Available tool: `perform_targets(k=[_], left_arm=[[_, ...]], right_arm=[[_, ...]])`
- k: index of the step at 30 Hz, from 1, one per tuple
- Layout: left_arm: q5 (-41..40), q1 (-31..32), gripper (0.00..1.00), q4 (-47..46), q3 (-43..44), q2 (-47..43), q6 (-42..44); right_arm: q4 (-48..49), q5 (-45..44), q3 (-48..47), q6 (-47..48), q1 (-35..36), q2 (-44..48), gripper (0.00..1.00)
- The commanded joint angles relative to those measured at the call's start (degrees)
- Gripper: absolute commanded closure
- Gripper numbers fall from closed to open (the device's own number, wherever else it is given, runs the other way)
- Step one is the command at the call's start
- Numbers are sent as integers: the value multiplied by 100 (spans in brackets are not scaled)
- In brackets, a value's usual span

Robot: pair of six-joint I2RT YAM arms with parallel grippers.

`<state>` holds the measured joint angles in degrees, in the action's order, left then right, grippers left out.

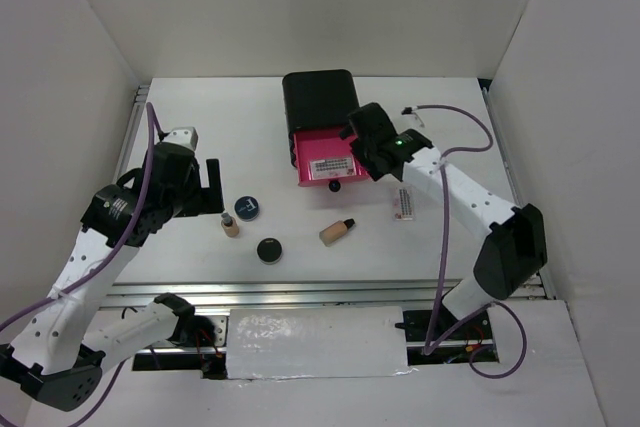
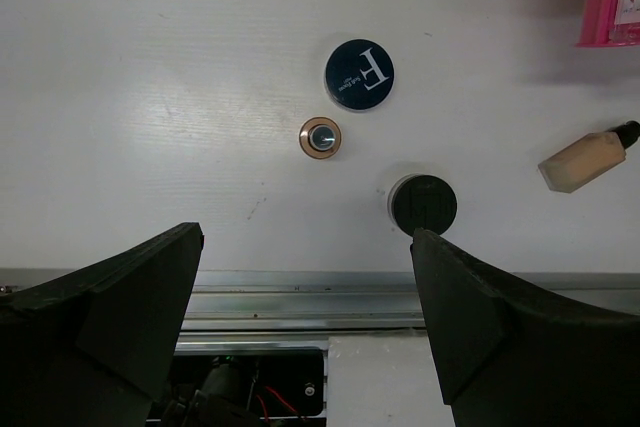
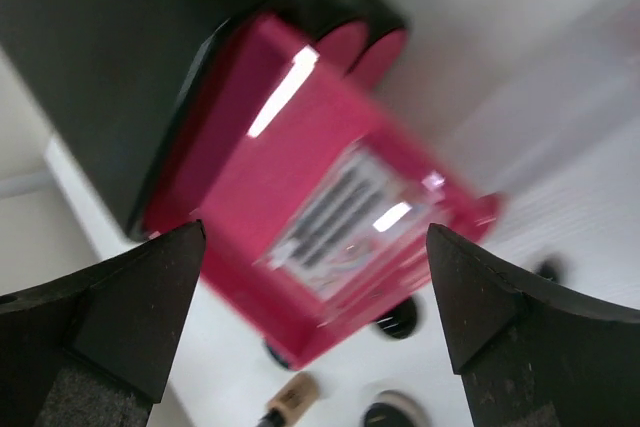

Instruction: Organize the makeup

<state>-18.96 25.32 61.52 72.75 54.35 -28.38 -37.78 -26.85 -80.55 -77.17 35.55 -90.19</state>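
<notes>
Right wrist view: right gripper [image 3: 312,247] open above the sachet [image 3: 345,212] in the drawer [image 3: 235,162]; next it likely fetches the 2nd sachet [image 1: 403,201] nearby.

Two round compacts: the blue-lidded compact [image 1: 247,208] and the black compact [image 1: 269,249]. Two beige, black-capped bottles: the upright bottle [image 1: 230,225] and the lying bottle [image 1: 338,232]. Two white printed sachets: the drawer sachet [image 1: 330,164] and the table sachet [image 1: 403,202]. One black box [image 1: 320,97], with one pink drawer [image 1: 298,153] open.
</notes>
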Motion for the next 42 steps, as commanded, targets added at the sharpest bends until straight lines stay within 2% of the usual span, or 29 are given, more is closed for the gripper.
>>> perform_targets(k=[1,5,6,7,10,11,15,18,29,32,42], left_arm=[[-125,17,1,36,213,-30,184],[-99,17,1,36,275,-12,210],[-90,17,1,27,240,-3,210],[-82,8,1,10,231,-12,210],[24,8,1,-52,178,32,201],[85,17,1,-69,169,41,193],[199,8,0,-131,187,94,210],[261,8,1,-140,204,146,219],[419,8,1,-201,3,146,245],[437,17,1,-228,-24,164,272],[384,17,1,-219,-129,173,342]], right_arm=[[-89,-180,452,753,-556,677,1],[278,74,1460,1553,-1330,1521,1],[689,223,1664,2112,-1462,1653,1],[754,677,1909,2275,-1803,1741,1],[685,1626,1912,2986,-2331,1384,0],[545,1700,1816,3136,-2386,1234,0],[-149,1718,1332,3847,-2430,609,0],[-325,1780,1279,4103,-2570,336,0],[-485,2605,1077,5887,-2773,-341,1],[-511,2852,937,6195,-2764,-516,1],[-792,2861,655,6671,-2755,-1210,0]])
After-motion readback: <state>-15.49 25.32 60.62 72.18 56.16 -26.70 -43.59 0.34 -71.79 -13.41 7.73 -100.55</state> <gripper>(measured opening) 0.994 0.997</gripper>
